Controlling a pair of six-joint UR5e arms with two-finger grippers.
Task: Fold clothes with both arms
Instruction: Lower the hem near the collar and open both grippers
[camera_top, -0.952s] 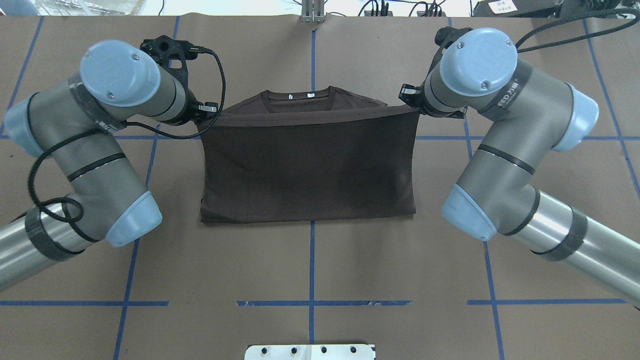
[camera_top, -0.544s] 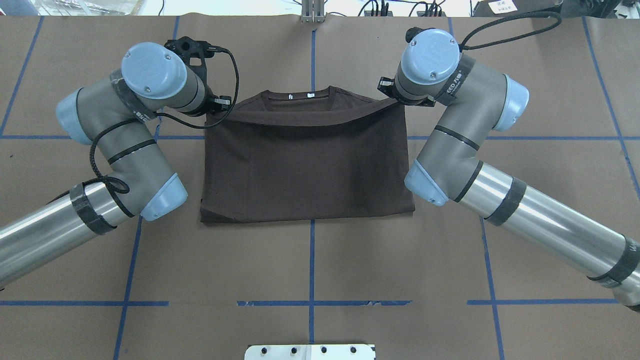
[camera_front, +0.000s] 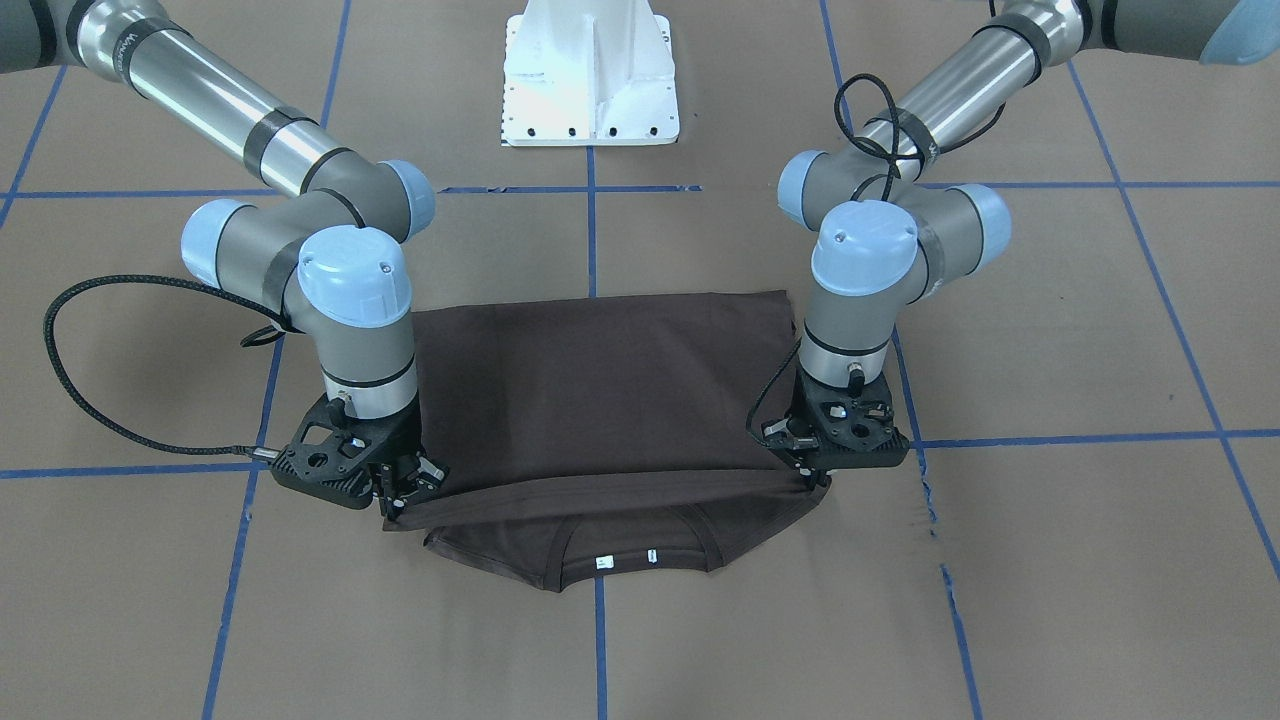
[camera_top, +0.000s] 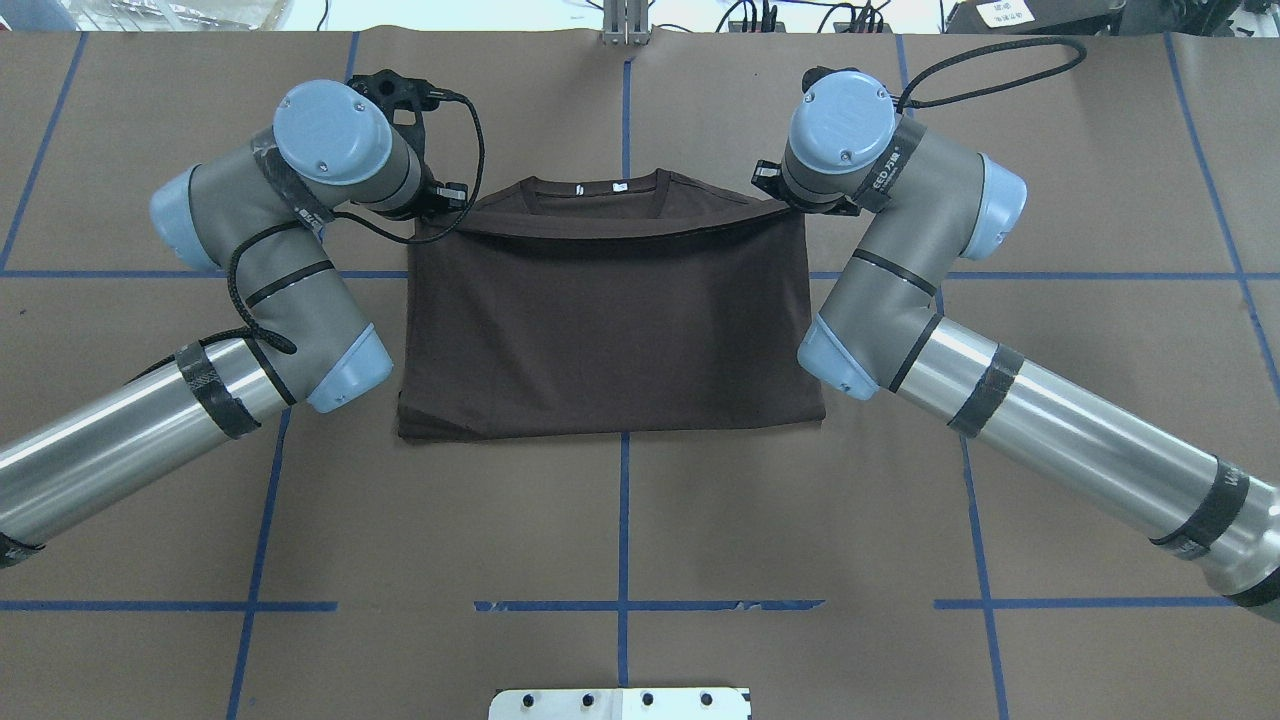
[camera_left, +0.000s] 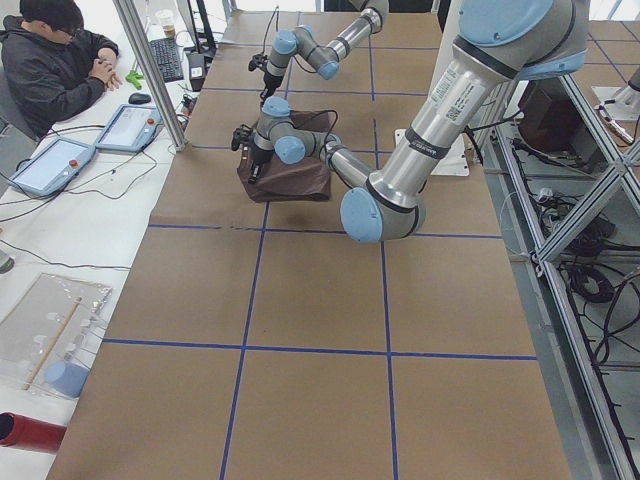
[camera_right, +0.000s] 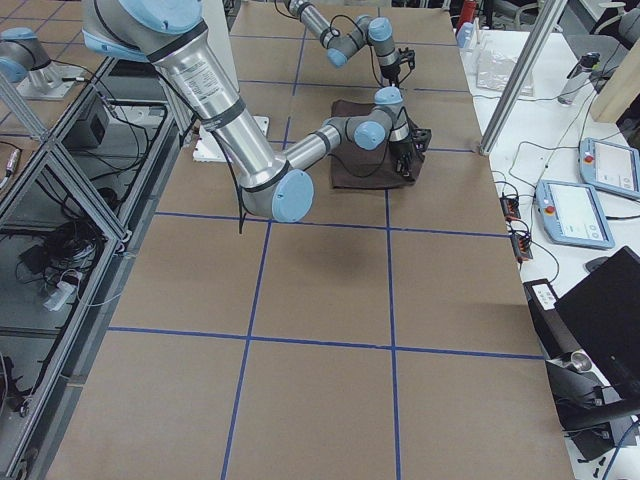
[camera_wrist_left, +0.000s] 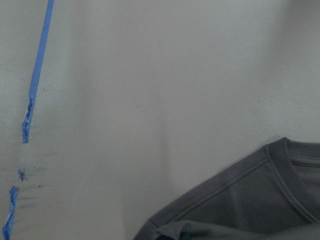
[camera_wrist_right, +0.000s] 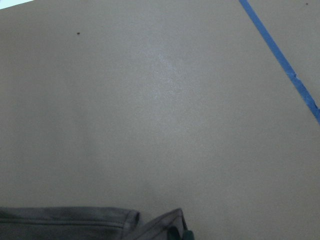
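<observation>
No lettering can be read in full. On the right arm (camera_top: 1050, 440), a dark band (camera_top: 893, 165) beside the wrist joint bears pale print that begins "CED" or "EED"; the remainder is unclear. On the left arm (camera_left: 400, 180), a second band (camera_left: 452, 98) carries pale print too small to read. The T-shirt (camera_top: 610, 320) has two white neck tags (camera_front: 601, 562) with dark marks, illegible.

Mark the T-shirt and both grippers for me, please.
T-shirt (camera_front: 600, 400), exterior front-facing view, middle of the folded-over top layer.
left gripper (camera_front: 810, 478), exterior front-facing view, fingertips at the hem corner.
right gripper (camera_front: 395, 508), exterior front-facing view, fingertips at the other hem corner.
</observation>
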